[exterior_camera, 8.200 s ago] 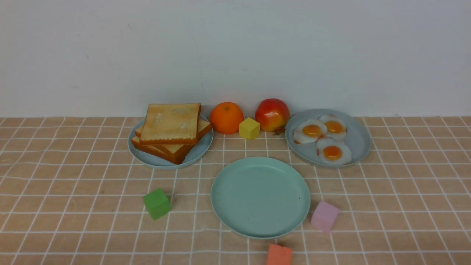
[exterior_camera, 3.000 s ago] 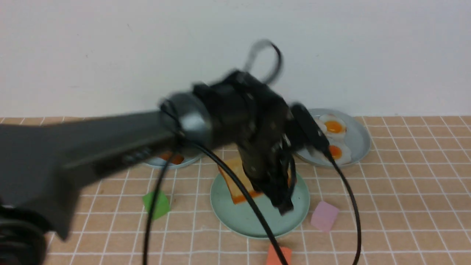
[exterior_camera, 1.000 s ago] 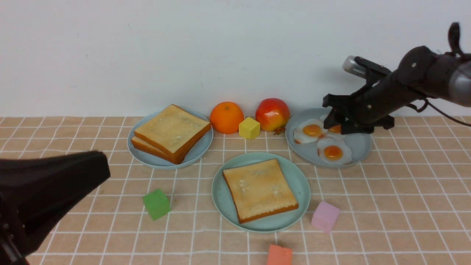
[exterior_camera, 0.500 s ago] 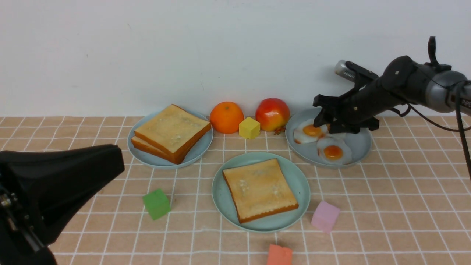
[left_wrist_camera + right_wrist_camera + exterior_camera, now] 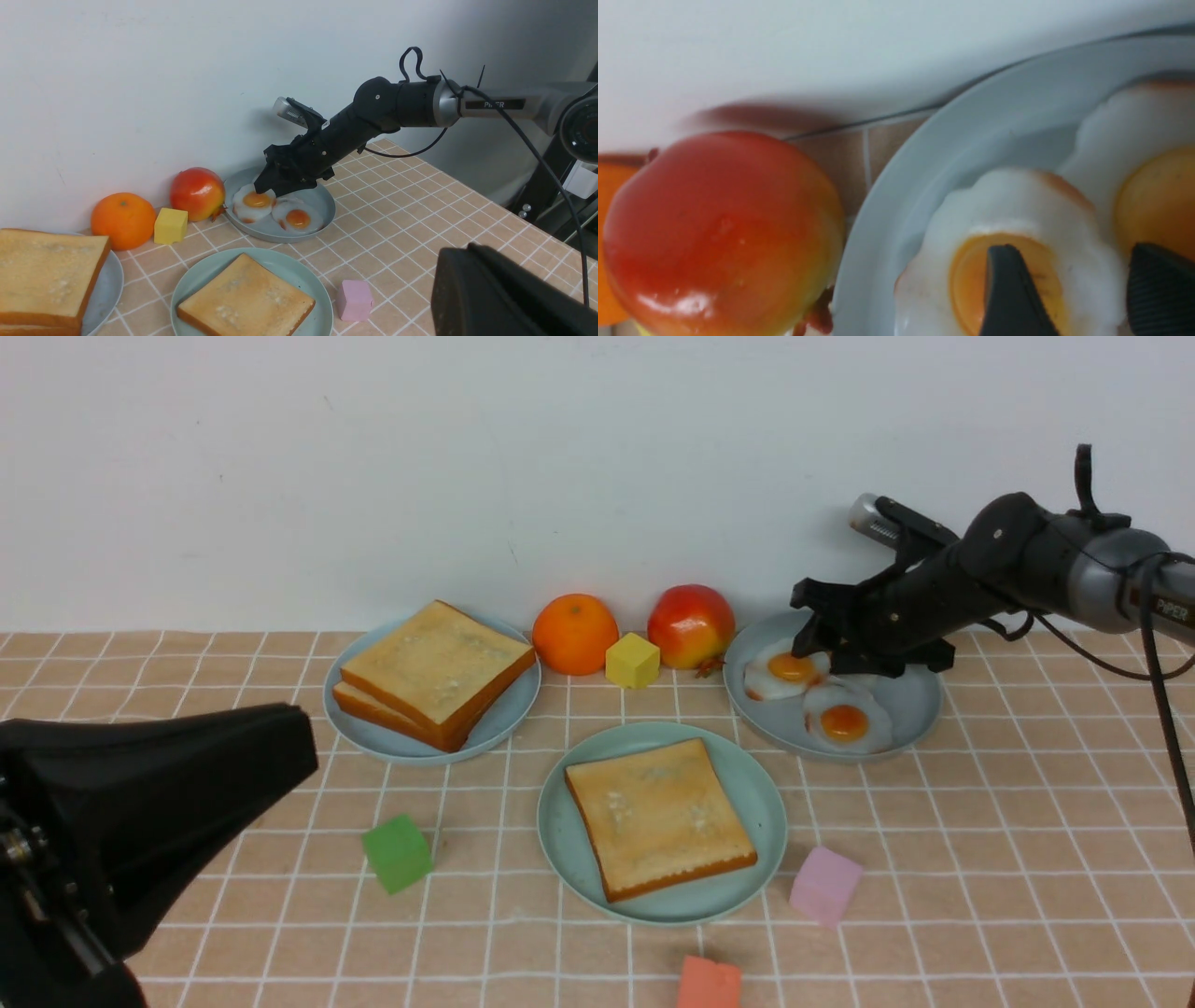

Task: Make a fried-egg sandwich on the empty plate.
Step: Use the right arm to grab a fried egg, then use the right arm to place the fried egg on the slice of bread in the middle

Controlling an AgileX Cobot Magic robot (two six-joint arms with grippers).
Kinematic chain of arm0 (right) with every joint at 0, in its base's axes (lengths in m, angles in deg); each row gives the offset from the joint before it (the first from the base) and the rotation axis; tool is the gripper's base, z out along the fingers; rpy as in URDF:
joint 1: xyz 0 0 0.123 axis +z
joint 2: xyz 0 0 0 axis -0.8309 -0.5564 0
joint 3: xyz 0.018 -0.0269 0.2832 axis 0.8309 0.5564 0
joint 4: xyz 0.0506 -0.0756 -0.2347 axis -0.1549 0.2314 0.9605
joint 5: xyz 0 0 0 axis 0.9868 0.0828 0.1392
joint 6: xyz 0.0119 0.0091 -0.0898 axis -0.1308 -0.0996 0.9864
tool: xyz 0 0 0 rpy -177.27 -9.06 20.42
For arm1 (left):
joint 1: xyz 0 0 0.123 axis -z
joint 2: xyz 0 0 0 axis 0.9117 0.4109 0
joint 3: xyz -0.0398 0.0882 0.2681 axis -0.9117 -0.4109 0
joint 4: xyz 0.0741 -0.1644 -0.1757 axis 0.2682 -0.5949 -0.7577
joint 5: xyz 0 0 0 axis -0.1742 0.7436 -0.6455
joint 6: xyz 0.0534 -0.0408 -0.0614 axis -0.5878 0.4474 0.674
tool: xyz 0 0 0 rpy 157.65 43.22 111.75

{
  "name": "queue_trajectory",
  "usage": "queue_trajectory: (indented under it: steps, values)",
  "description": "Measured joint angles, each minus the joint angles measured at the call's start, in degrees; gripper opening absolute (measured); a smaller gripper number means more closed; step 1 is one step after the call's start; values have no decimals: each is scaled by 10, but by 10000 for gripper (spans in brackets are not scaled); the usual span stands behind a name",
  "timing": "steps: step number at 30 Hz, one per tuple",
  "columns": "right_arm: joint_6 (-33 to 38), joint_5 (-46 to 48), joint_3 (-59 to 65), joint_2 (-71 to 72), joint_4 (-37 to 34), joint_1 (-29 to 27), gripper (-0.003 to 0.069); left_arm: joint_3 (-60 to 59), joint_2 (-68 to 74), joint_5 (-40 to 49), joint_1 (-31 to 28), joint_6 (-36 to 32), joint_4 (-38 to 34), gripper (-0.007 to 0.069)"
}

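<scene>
The mint-green plate (image 5: pixel 569 821) sits at front centre with one golden toast slice (image 5: pixel 658 817) lying flat on it. At the back right, fried eggs lie on a pale blue-grey plate (image 5: pixel 896 709). My right gripper (image 5: pixel 812 649) is open and low over the leftmost egg (image 5: pixel 770 677). In the right wrist view one finger (image 5: pixel 1008 289) covers that egg's (image 5: pixel 1008 196) orange yolk, and the other finger stands past its white edge. The egg next to it (image 5: pixel 845 721) lies uncovered. My left gripper (image 5: pixel 299 747) is shut and empty, raised at the near left.
Two more toast slices (image 5: pixel 434 667) are stacked on a blue-grey plate (image 5: pixel 373 742) at back left. An orange (image 5: pixel 575 633), a yellow cube (image 5: pixel 632 660) and an apple (image 5: pixel 691 625) line the wall. Green (image 5: pixel 398 852), pink (image 5: pixel 824 885) and orange-red (image 5: pixel 708 983) cubes ring the mint-green plate.
My right gripper has moved left and slightly down, from the egg plate's middle to the leftmost egg. The left arm has risen slightly at the near left.
</scene>
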Motion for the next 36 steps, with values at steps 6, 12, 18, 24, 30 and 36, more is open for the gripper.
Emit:
queue_trajectory:
  steps: [6,12,18,24,30,36]
  values:
    - [0,-4,0,-2,0,0,330,0,0,0,0,0,0,-13]
    - [0,-10,0,-6,-3,0,188,0,0,0,0,1,0,-13]
    - [0,-7,0,-7,-10,0,93,0,0,0,0,1,0,-13]
    - [0,-1,0,-7,-23,0,69,0,0,-1,0,1,0,-13]
    - [19,10,0,-3,-41,0,69,0,0,-2,0,1,8,-13]
    - [64,20,1,43,-47,0,68,0,0,-2,0,1,15,-11]
